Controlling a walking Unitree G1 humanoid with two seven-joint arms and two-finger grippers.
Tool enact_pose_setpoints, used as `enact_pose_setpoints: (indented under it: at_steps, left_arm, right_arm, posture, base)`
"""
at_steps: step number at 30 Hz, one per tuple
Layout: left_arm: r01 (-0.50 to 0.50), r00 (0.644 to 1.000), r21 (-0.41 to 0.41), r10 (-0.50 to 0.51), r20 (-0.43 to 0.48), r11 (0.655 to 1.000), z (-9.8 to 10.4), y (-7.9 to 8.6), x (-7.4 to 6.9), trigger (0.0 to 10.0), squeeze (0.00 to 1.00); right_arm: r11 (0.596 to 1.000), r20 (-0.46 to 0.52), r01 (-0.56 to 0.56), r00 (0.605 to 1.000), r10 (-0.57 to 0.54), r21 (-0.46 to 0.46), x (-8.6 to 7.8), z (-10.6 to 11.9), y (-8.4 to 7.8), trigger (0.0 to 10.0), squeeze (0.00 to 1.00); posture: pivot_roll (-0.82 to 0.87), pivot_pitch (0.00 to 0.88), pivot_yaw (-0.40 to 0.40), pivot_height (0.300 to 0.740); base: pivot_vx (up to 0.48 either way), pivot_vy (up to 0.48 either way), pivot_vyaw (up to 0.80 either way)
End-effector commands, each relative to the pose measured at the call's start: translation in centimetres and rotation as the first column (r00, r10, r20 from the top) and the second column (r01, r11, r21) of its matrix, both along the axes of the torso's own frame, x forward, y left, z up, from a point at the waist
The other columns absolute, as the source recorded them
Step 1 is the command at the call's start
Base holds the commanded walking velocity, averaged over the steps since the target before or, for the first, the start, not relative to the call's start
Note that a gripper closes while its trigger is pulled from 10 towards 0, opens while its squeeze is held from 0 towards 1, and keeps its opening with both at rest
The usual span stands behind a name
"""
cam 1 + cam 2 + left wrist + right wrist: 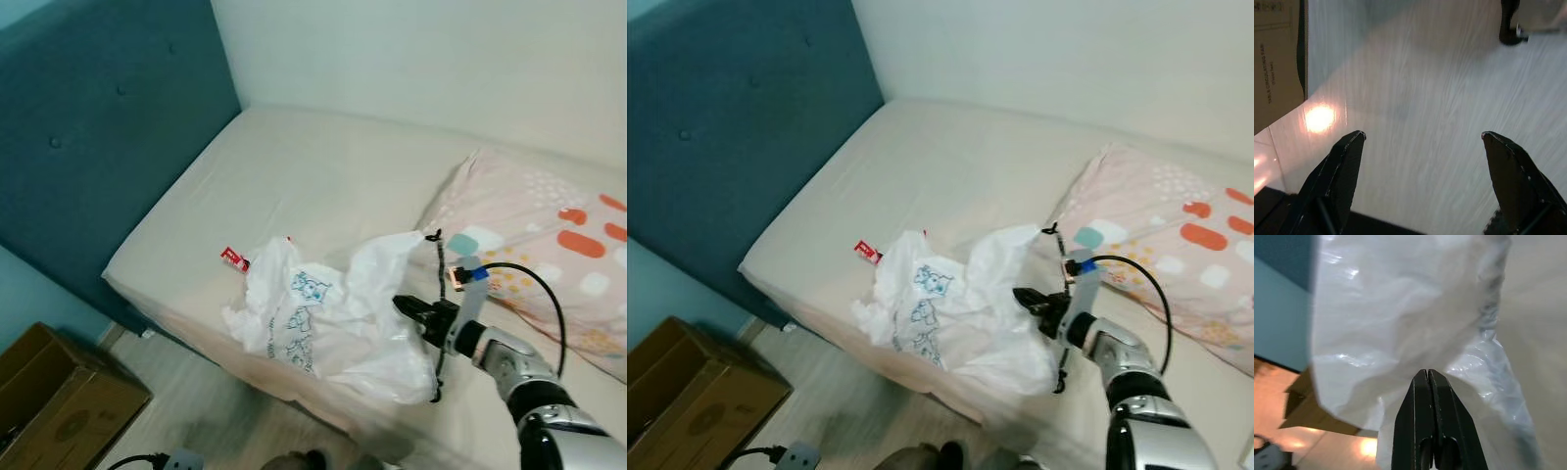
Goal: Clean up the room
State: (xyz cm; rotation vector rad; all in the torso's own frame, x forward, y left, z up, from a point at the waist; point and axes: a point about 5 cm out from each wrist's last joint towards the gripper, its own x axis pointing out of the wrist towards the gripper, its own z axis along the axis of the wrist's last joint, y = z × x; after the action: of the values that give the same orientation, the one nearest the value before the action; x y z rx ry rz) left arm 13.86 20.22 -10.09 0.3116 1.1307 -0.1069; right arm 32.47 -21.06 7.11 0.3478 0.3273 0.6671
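— Head views first. What do we record?

— One white plastic bag (328, 323) lies crumpled on the bed (323, 176) near its front edge, one small red wrapper (234, 258) just beside it, one patterned pillow (549, 245) toward the wall. The right pincer (404, 306) touches the bag's edge. One cardboard box (59, 406) stands on the floor (211, 426).

— Left wrist view?

— The left pincer (1422, 137) hangs idle over the floor, fingers spread wide, holding nothing.

— Right wrist view?

— Fingers (1442, 411) pressed together against the bag (1400, 318); we judge no film is pinched between them.

— Progress?

— Early, in our judgement: bag neither gripped nor lifted off, wrapper untouched.
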Motion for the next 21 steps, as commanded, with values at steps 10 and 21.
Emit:
enact_pose_setpoints:
  at_steps: [10,21]
  left_arm:
    - [-0.063,0.998,-0.006,0.063,-0.015,0.998,0.0,-0.5,0.5,10.0,0.0]
    - [-0.09,0.996,-0.024,0.09,0.021,0.996,0.4,-1.1,1.6,10.0,0.0]
  right_arm:
    - [0.945,0.138,-0.173,0.981,0.139,0.278,0.2,1.3,6.4,0.0,0.0]
    - [0.854,0.392,-0.234,0.919,0.039,0.464,2.1,8.5,5.9,0.0,0.0]
  posture:
    - [0.04,0.065,0.056,0.74]
    - [0.01,0.016,0.023,0.74]
  base:
    - [0.0,0.0,0.0]
    - [0.0,0.0,0.0]
